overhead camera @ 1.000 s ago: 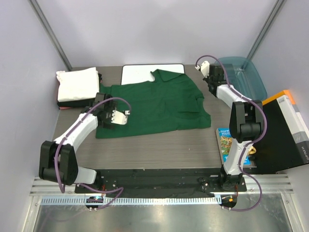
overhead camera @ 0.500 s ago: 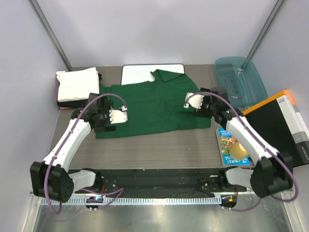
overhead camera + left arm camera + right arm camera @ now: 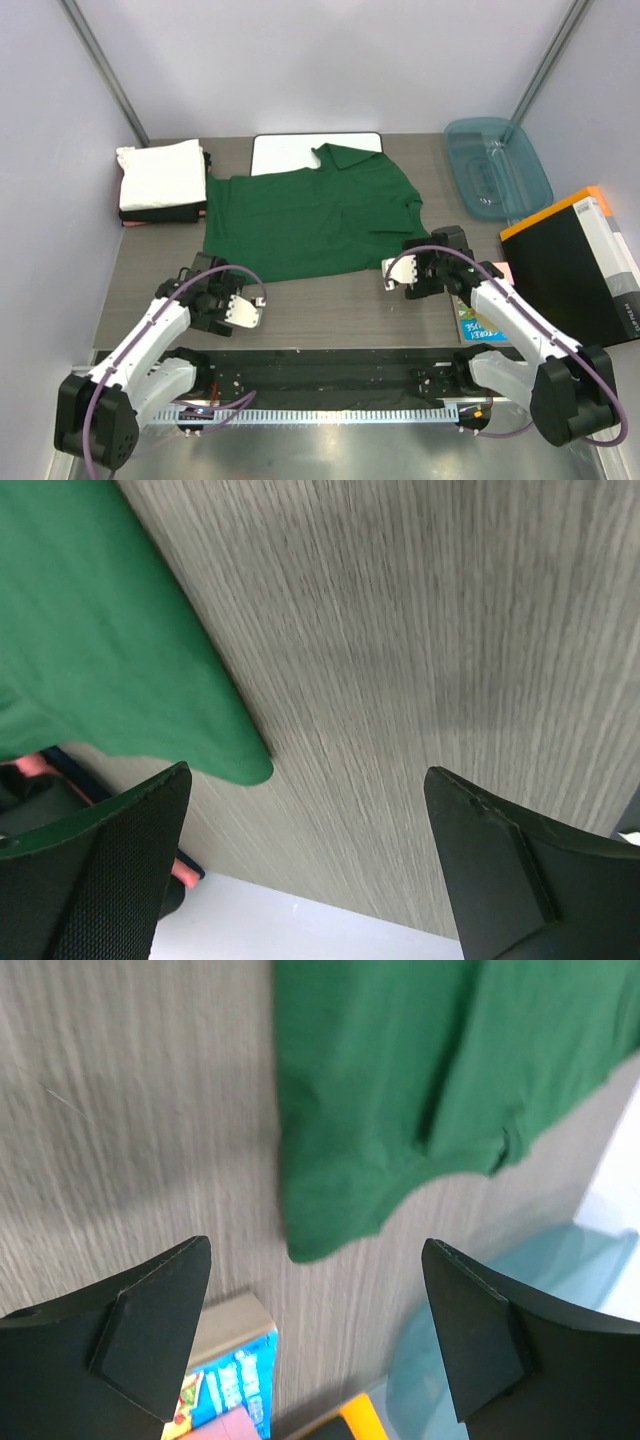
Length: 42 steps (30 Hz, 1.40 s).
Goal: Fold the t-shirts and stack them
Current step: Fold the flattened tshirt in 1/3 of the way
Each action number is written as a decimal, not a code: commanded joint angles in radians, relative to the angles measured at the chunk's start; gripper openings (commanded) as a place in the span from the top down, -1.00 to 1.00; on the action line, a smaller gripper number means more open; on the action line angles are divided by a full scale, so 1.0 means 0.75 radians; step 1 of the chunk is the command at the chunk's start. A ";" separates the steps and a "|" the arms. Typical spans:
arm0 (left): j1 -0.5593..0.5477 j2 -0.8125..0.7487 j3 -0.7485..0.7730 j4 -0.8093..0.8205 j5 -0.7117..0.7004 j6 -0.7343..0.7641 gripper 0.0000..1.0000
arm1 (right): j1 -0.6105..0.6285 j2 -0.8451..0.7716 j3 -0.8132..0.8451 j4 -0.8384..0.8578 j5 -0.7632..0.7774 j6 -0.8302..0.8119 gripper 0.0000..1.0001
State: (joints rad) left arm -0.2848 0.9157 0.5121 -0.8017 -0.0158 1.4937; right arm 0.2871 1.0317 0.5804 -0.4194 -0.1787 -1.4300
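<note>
The dark green collared t-shirt (image 3: 310,220) lies spread flat in the middle of the table. A folded white t-shirt (image 3: 160,172) rests on a folded black one (image 3: 165,213) at the back left. My left gripper (image 3: 245,310) hovers open over bare table just in front of the green shirt's lower left hem (image 3: 90,630), holding nothing. On the right, my right gripper (image 3: 392,278) is open near the shirt's lower right corner (image 3: 420,1080), also holding nothing. Both wrist views show wide-spread fingers (image 3: 110,870) (image 3: 140,1330) above wood grain.
A white board with a black rim (image 3: 290,152) lies partly under the green shirt's collar. A teal tub (image 3: 497,165) stands at the back right. A colourful book (image 3: 478,322) and a black box with an orange edge (image 3: 575,265) sit to the right.
Both arms have drawn back toward the near edge, off the green shirt. The right arm came from the back right by the tub, past the shirt's right side, to the front.
</note>
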 commanded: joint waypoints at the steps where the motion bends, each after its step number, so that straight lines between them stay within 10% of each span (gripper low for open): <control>1: -0.011 0.118 0.033 0.163 -0.048 0.025 -0.94 | 0.018 0.089 0.024 0.027 -0.050 -0.063 -0.83; 25: -0.029 0.474 0.127 0.255 -0.136 -0.053 -0.68 | 0.018 0.625 0.112 0.477 0.044 -0.018 -0.82; 42: -0.070 0.761 0.207 0.343 -0.200 -0.214 0.64 | 0.018 0.598 0.130 0.428 0.048 -0.022 -0.55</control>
State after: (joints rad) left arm -0.3260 1.4445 0.6590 -0.5545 -0.2237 1.3720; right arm 0.2955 1.4780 0.6651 -0.0498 -0.1375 -1.4597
